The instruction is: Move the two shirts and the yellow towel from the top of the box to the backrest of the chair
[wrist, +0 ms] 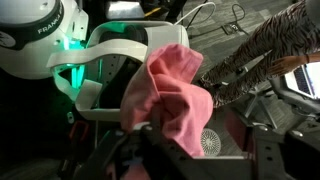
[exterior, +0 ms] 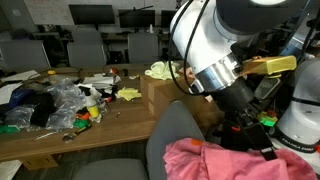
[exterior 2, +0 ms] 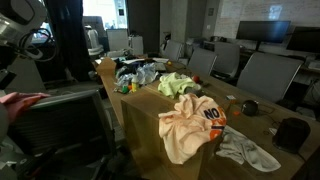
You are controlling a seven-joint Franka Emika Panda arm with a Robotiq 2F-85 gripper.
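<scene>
A pink shirt (exterior: 215,160) lies on the backrest of the grey chair (exterior: 170,135). In the wrist view it (wrist: 170,90) lies beneath the left finger of my gripper (wrist: 205,150). The fingers stand wide apart, and the gripper (exterior: 250,138) sits right above the shirt. A peach shirt with a logo (exterior 2: 190,125) hangs over the front of the brown box (exterior 2: 150,135). The yellow towel (exterior 2: 178,84) lies on the box top behind it and also shows in an exterior view (exterior: 158,70). The chair (exterior 2: 60,120) stands beside the box.
A long wooden table (exterior: 60,135) carries plastic bags, toys and clutter (exterior: 60,100). A white cloth (exterior 2: 250,150) lies on the table by the box. Office chairs (exterior 2: 262,72) and monitors stand behind. The robot arm (exterior: 225,40) fills the foreground.
</scene>
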